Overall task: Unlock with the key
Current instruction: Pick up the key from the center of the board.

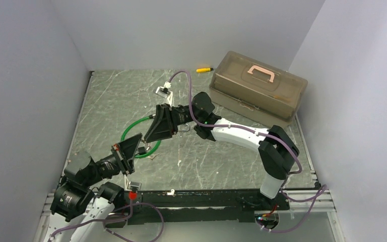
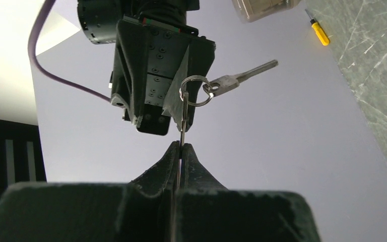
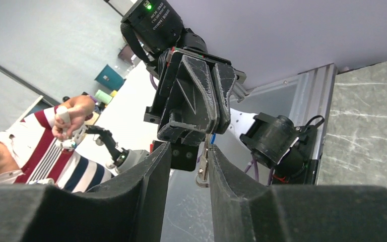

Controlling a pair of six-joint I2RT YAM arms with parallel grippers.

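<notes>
Above the desk (image 1: pixel 121 96), a little left of its middle, the two grippers meet tip to tip in the air. The left gripper (image 2: pixel 181 147) is clenched on the key (image 2: pixel 182 123) – a thin, pale metal key seen edge-on in the left wrist view, its lower end pinched between the black fingertips and its head standing up out of them. A key ring (image 2: pixel 196 76) passes through that head, and a second key (image 2: pixel 242 78) hangs from the ring, sticking out sideways. The right gripper (image 3: pixel 190 148) faces the left one from the opposite side; its fingers stand apart, with the key and ring hanging in the gap between them, closer to one finger than the other – whether that finger touches the metal cannot be told. On the desk beneath the grippers lies a loop of green cable (image 1: pixel 131 132). A translucent brown toolbox (image 1: pixel 257 88) with a pink handle sits in the far right corner, and a small yellow-and-black screwdriver (image 1: pixel 204 69) lies at the far edge just left of it, well apart from the key.
</notes>
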